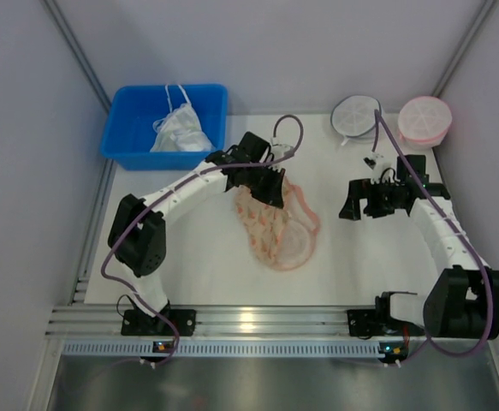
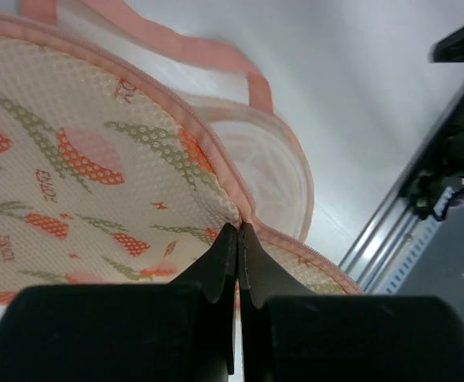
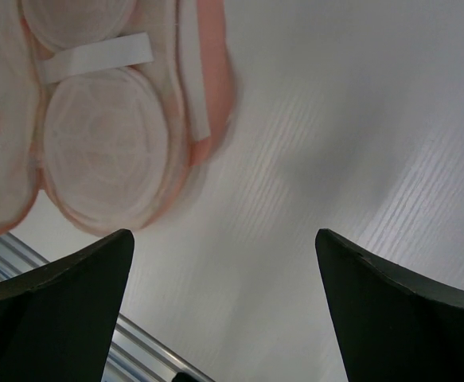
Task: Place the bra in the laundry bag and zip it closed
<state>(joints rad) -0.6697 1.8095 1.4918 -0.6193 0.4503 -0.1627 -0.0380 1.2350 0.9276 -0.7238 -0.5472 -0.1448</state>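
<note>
The laundry bag [image 1: 270, 227], peach-pink with orange floral print, lies open at the table's middle. My left gripper [image 1: 270, 193] is shut on the pink zipper rim of its floral lid [image 2: 72, 159], fingertips pressed together [image 2: 238, 231], holding the lid tilted up. Under the lid, the lower half [image 2: 255, 159] shows pale rounded cups with a white band [image 3: 96, 143]. I cannot tell the cream bra from the white lining there. My right gripper [image 1: 352, 210] is open and empty [image 3: 224, 235] over bare table to the bag's right.
A blue bin [image 1: 138, 137] at the back left holds a white bra with thin straps [image 1: 181, 133]. A round white mesh pouch with a dark rim [image 1: 354, 116] and a round pink pouch [image 1: 424, 120] sit at the back right. An aluminium rail [image 1: 249, 321] runs along the front edge.
</note>
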